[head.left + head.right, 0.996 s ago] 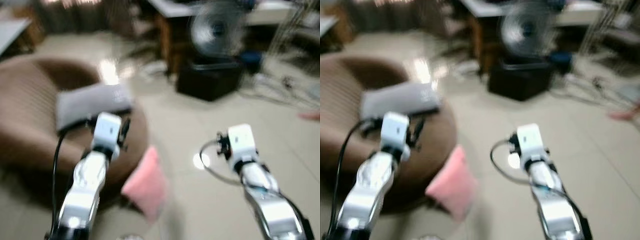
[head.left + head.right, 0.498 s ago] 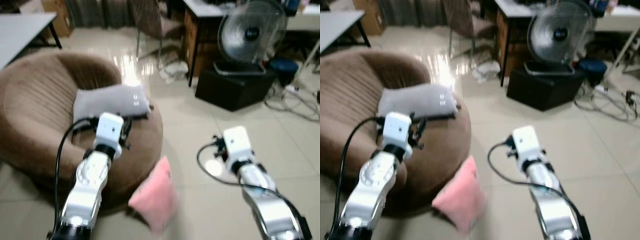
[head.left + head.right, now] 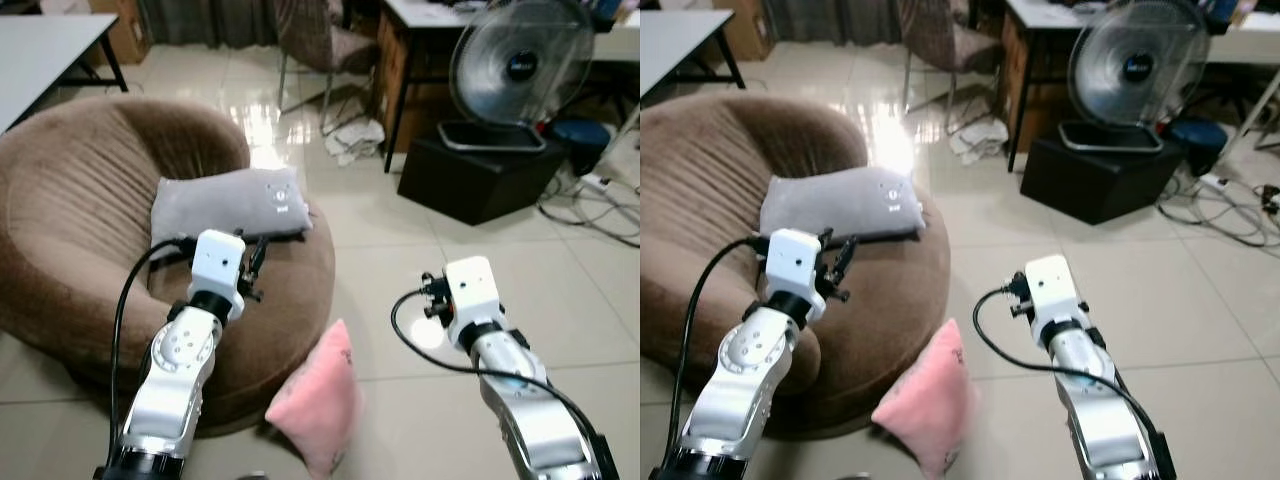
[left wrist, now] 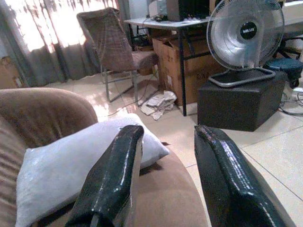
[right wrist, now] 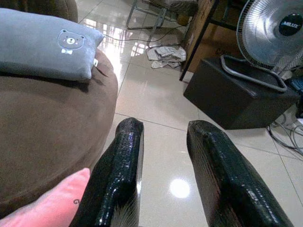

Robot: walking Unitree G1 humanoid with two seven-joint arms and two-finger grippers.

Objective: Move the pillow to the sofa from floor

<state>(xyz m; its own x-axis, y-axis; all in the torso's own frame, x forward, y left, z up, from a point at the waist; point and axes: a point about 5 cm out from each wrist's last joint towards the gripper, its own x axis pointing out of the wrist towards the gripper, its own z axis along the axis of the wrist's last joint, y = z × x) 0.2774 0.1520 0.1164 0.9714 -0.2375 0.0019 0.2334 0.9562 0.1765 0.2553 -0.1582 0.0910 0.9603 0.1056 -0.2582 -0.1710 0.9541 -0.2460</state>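
A pink pillow (image 3: pixel 315 405) leans on the floor against the front of a round brown sofa (image 3: pixel 70 220); its corner shows in the right wrist view (image 5: pixel 45 208). A grey pillow with a bear print (image 3: pixel 228 203) lies on the sofa seat. My left gripper (image 4: pixel 165 156) is raised over the sofa's front edge, open and empty, its fingers (image 4: pixel 116 175) pointing at the grey pillow (image 4: pixel 71 165). To the right of the pink pillow, my right gripper (image 5: pixel 163 156) hovers above the tiled floor, open and empty.
A standing fan (image 3: pixel 520 70) sits on a black box (image 3: pixel 480 175) at the back right, by a desk. Cables (image 3: pixel 600 205) trail across the floor at the far right. A chair (image 3: pixel 320 45) stands behind the sofa, and a white table (image 3: pixel 40 45) at the far left.
The camera has steadied and the blur is gone; the whole scene shifted slightly. Both arms hold about the same raised pose, and the pink pillow still leans on the floor.
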